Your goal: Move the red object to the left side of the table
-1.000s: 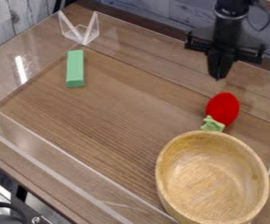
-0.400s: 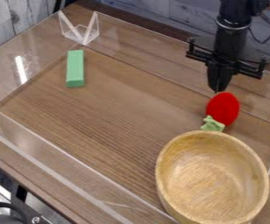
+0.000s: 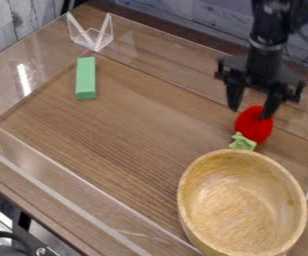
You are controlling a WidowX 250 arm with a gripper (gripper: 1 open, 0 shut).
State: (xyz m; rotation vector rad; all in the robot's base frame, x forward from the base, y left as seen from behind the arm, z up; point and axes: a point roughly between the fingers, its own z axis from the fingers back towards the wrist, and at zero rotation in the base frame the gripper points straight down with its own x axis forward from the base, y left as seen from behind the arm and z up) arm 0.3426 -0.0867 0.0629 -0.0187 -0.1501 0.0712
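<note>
On my brown wood-grain desk [image 3: 130, 130] with its low clear acrylic walls I count one small rounded red strawberry-like toy [image 3: 254, 124], one green rectangular block [image 3: 86, 77] and one round wooden bowl [image 3: 242, 207]. The bowl, at the near right, holds nothing. The red toy lies on the right side, just beyond the bowl's far rim; the block lies well apart at the far left. My black hand [image 3: 260, 99] is spread wide, its fingers straddling the toy's top. A second ago it hung higher and clenched; now it has dropped and released.
</note>
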